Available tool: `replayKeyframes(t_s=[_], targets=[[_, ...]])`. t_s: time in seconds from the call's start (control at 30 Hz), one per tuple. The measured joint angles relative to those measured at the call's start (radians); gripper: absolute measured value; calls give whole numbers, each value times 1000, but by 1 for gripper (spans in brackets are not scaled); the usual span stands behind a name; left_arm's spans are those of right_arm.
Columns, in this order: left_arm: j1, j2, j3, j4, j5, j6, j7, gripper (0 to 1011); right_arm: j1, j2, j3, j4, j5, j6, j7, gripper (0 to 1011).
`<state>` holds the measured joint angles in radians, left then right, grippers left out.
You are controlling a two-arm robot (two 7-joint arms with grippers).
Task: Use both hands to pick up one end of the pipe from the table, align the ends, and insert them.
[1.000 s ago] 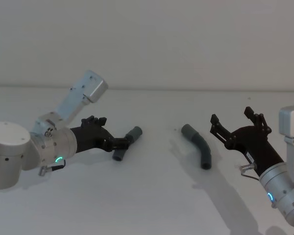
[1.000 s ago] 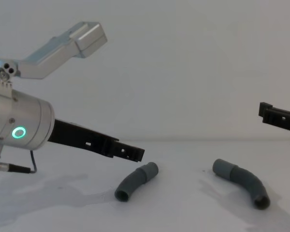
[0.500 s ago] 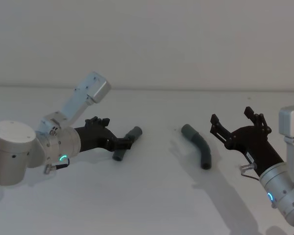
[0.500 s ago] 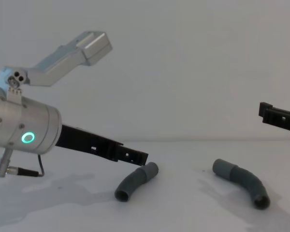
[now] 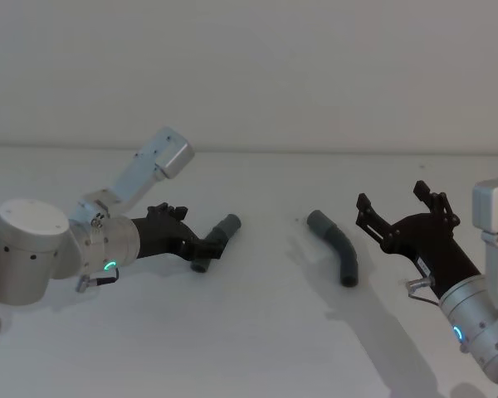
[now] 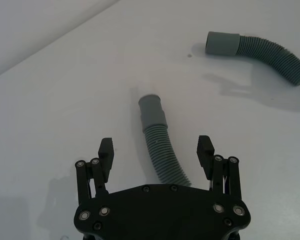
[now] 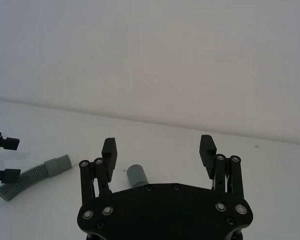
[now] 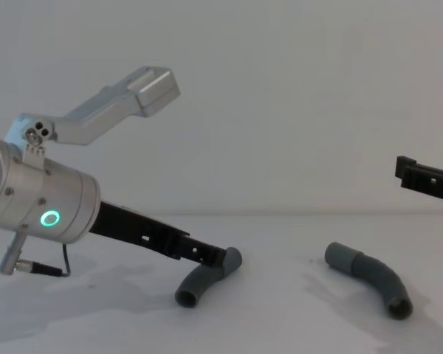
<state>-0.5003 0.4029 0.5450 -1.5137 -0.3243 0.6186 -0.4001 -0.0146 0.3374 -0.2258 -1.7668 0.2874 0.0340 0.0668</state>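
Note:
Two curved dark-grey pipe pieces lie on the white table point(image 5: 257, 340). The left piece point(image 5: 217, 242) point(image 6: 159, 145) point(image 8: 198, 283) lies between the spread fingers of my left gripper point(image 5: 206, 245) point(image 6: 155, 148) point(image 8: 210, 256), which is open and low over it, with its collar end pointing away. The right piece point(image 5: 339, 250) point(image 8: 371, 280) point(image 6: 262, 44) rests alone, collar end at the far side. My right gripper point(image 5: 394, 201) point(image 7: 158, 146) hangs open above the table, to the right of that piece, holding nothing. The right piece's collar point(image 7: 136, 175) shows between its fingers, farther off.
A plain pale wall point(image 5: 249, 75) rises behind the table. The bare table lies between the two pipe pieces and in front of them.
My left gripper has slid forward and down, so its open fingers now straddle the left pipe piece. The right arm and both pieces have stayed put.

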Motion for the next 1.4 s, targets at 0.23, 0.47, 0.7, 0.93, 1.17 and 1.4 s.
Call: replayKeyframes(t_s=[0.23, 0.47, 0.7, 0.93, 1.17, 1.4], targets=[[-26, -11, 13, 33, 18, -7, -12, 1001, 0, 0, 0, 0, 0, 0, 0, 1000], [-53, -34, 25, 76, 32, -28, -23, 1001, 0, 0, 0, 0, 0, 0, 0, 1000], [-70, -53, 31, 108, 38, -35, -34, 1001, 0, 0, 0, 0, 0, 0, 0, 1000], [-81, -63, 40, 130, 48, -29, -46, 1001, 0, 0, 0, 0, 0, 0, 0, 1000], [-89, -64, 51, 142, 61, -17, -55, 1001, 0, 0, 0, 0, 0, 0, 0, 1000], [-99, -67, 61, 159, 77, -15, -63, 1001, 0, 0, 0, 0, 0, 0, 0, 1000]])
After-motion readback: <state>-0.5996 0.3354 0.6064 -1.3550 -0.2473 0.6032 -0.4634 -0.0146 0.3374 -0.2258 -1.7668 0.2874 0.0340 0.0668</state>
